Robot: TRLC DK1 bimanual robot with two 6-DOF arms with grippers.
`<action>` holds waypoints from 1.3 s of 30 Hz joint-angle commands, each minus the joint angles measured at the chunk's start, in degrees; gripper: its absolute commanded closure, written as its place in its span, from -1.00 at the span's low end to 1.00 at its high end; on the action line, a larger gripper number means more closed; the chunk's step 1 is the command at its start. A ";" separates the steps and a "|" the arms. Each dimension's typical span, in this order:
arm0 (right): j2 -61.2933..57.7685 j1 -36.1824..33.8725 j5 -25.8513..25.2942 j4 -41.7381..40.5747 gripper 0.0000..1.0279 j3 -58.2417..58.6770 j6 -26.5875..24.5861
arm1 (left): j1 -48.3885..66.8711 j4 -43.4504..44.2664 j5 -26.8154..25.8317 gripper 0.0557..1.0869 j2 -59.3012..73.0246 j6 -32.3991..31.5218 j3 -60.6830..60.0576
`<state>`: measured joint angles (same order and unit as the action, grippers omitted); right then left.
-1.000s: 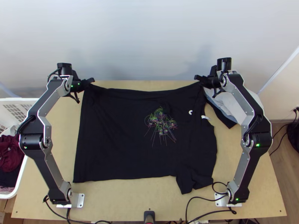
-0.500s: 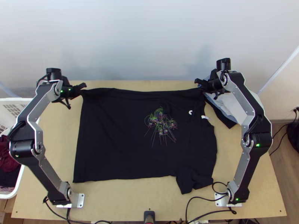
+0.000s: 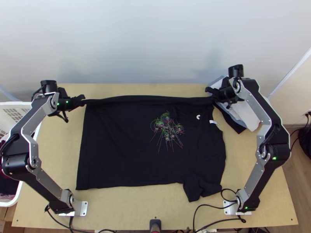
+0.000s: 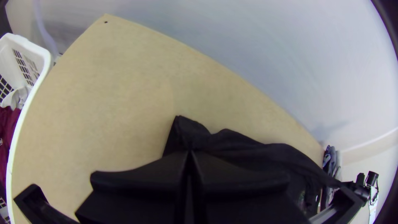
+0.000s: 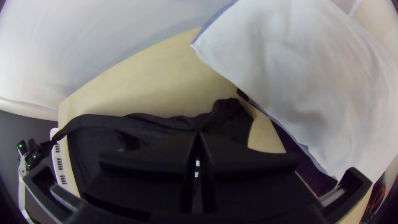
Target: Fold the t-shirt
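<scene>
The black t-shirt (image 3: 128,147) lies spread on the table with a printed design on it, its collar side towards the right and one sleeve at the lower right. My left gripper (image 3: 82,100) is at its far left corner, and my right gripper (image 3: 210,92) at its far right. The far edge hangs as a taut band between them. In the left wrist view my left gripper (image 4: 190,154) is shut on the t-shirt (image 4: 257,153). The right wrist view has my right gripper (image 5: 198,137) shut on the t-shirt (image 5: 166,122) as well.
A stack of folded clothes (image 3: 243,112), white on top, lies close beside the right gripper. A white basket (image 3: 19,106) with dark red and other clothes stands at the left. Cables (image 3: 210,207) run along the near edge, and a wall rises behind the table.
Both grippers have come nearer the table's near edge, the left also moving left and the right slightly right. The far edge of the t-shirt has moved with them and straightened.
</scene>
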<state>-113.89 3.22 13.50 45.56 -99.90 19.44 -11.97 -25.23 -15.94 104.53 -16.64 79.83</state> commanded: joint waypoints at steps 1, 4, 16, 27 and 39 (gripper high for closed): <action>3.32 -1.47 -1.10 0.49 0.94 3.57 -1.69 | -1.04 1.24 -0.84 0.92 -2.84 1.09 -3.46; 4.55 -2.26 -1.19 0.41 0.94 5.41 -2.30 | -1.57 1.94 -0.93 0.93 -3.72 1.18 -5.13; 10.00 -2.52 -1.81 -2.49 0.94 14.38 -3.18 | -2.27 2.12 -2.25 0.93 -10.14 2.85 -11.63; 12.46 -2.34 -2.25 -5.92 0.94 20.53 -3.27 | -2.54 2.82 -2.34 0.93 -14.27 3.37 -17.69; 12.90 -2.17 -3.48 -10.14 0.94 26.07 -3.71 | -1.92 5.46 -2.34 0.92 -17.17 2.93 -25.43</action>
<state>-102.63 1.06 10.92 36.38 -75.96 16.27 -14.09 -20.80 -17.61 89.14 -13.87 56.84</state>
